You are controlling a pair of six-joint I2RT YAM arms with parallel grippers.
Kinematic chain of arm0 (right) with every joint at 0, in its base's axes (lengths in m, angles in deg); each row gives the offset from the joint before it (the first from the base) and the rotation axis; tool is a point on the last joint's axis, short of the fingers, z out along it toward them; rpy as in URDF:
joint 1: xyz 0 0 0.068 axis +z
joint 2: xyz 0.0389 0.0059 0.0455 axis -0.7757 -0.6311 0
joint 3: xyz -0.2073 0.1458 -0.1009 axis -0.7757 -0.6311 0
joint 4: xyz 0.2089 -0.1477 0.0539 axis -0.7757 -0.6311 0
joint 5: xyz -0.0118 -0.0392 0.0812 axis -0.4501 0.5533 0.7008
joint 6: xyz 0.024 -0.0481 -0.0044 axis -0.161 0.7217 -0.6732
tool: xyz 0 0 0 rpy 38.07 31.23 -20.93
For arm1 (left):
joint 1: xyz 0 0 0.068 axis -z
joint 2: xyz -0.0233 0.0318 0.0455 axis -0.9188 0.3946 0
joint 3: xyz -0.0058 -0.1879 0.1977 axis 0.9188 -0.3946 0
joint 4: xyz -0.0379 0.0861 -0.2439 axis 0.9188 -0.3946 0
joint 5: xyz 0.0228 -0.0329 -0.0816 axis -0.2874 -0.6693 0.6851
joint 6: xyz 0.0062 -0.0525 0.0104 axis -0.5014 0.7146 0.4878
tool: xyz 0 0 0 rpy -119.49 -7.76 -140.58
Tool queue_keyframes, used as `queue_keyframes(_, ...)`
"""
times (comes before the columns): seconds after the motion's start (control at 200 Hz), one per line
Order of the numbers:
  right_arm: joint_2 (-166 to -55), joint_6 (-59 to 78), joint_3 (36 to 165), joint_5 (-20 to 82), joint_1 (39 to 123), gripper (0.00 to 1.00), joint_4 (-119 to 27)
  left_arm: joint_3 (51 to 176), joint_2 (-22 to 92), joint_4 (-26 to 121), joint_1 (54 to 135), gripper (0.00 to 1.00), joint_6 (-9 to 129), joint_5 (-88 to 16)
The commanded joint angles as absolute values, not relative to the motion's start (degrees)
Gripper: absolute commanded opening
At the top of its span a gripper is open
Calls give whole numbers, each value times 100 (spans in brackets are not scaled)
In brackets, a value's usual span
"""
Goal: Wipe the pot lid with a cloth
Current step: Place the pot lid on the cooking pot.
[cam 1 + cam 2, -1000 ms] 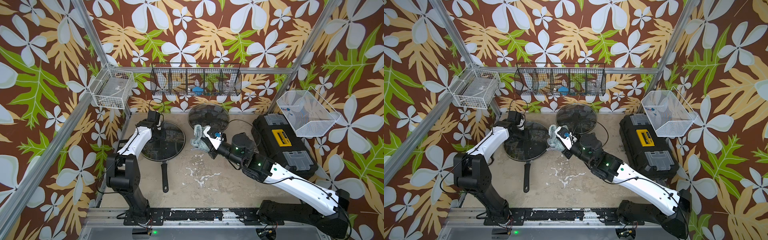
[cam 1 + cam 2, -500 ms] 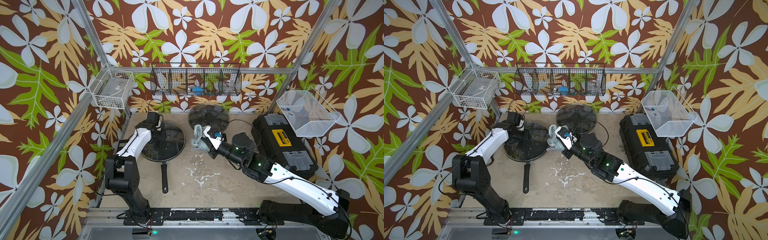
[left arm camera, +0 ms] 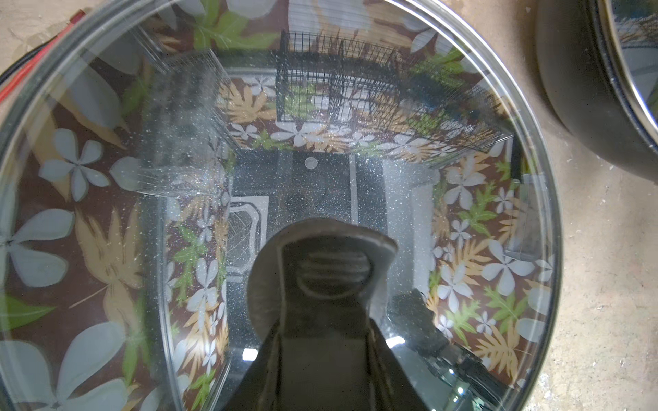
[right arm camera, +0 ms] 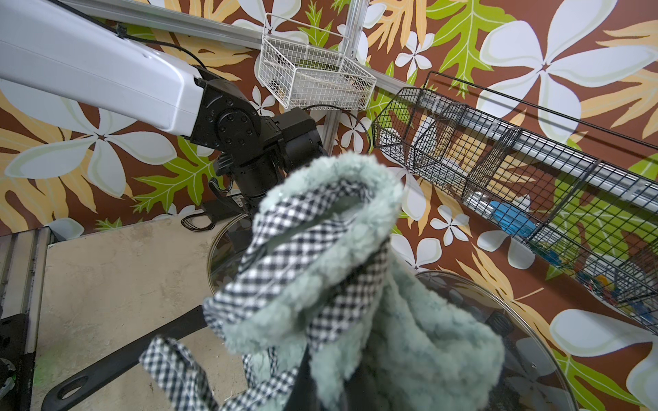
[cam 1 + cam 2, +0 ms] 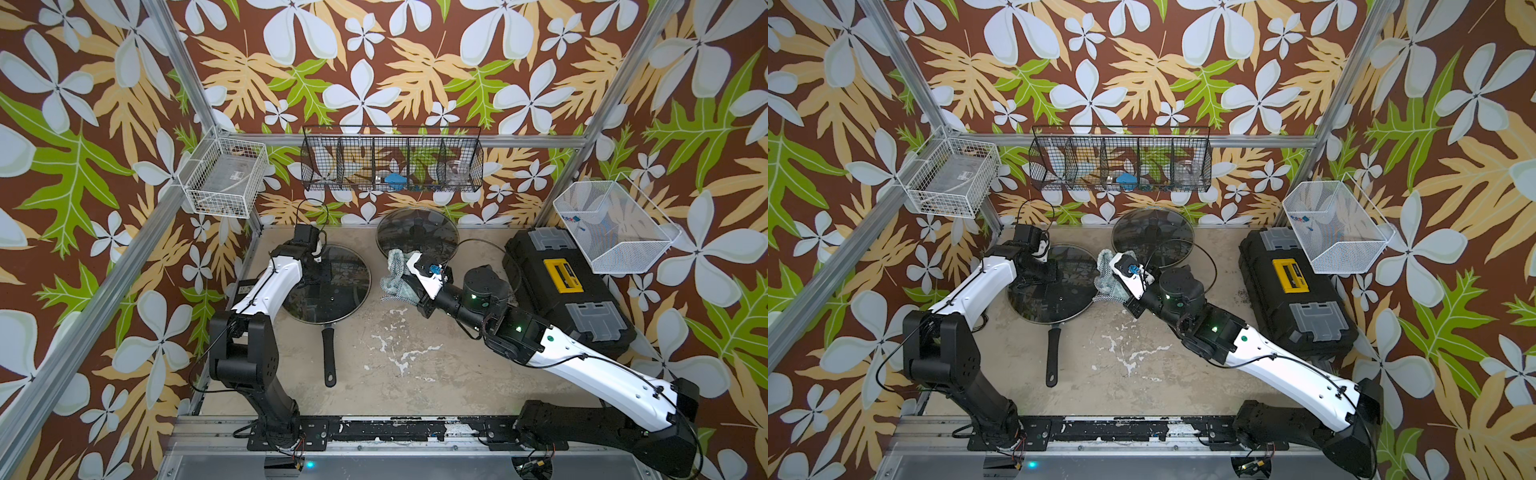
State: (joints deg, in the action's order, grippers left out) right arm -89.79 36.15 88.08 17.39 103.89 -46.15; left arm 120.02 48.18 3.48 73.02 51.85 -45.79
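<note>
A glass pot lid (image 5: 340,291) (image 5: 1059,299) lies on a black frying pan left of centre, and it fills the left wrist view (image 3: 178,178). My left gripper (image 5: 318,272) (image 5: 1042,270) (image 3: 320,313) is shut on the lid's black knob (image 3: 331,263). The pale teal cloth (image 5: 395,276) (image 5: 1108,278) (image 4: 338,267), with checked trim, hangs bunched just right of that lid's rim and above the table. My right gripper (image 5: 409,284) (image 5: 1125,286) (image 4: 331,356) is shut on it. The cloth hides the right fingertips.
A second glass lid (image 5: 417,232) sits on a black pot (image 3: 587,89) at the back centre. The pan handle (image 5: 328,357) points toward the front. A black toolbox (image 5: 569,291) stands at the right. Wire baskets (image 5: 390,166) hang on the back and side walls.
The left arm's elbow has shifted slightly to the left. Both grippers and the cloth stay where they were.
</note>
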Motion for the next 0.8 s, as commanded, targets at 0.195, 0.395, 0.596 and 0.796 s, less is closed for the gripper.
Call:
queue_keyframes(0.195, -8972, 3660, 8841, 1687, 10387, 0, -4558, 12050, 4871, 628, 7300, 32, 5131, -4645)
queue_keyframes(0.395, -8980, 3676, 8841, 1667, 10387, 0, -4545, 12050, 4858, 787, 7293, 32, 5132, -4734)
queue_keyframes(0.596, -8980, 3680, 8826, 1649, 10387, 0, -4547, 12042, 4880, 767, 7290, 32, 5115, -4793)
queue_keyframes(0.796, -8989, 3682, 8832, 1649, 10387, 0, -4547, 12063, 4873, 679, 7291, 41, 5096, -4817)
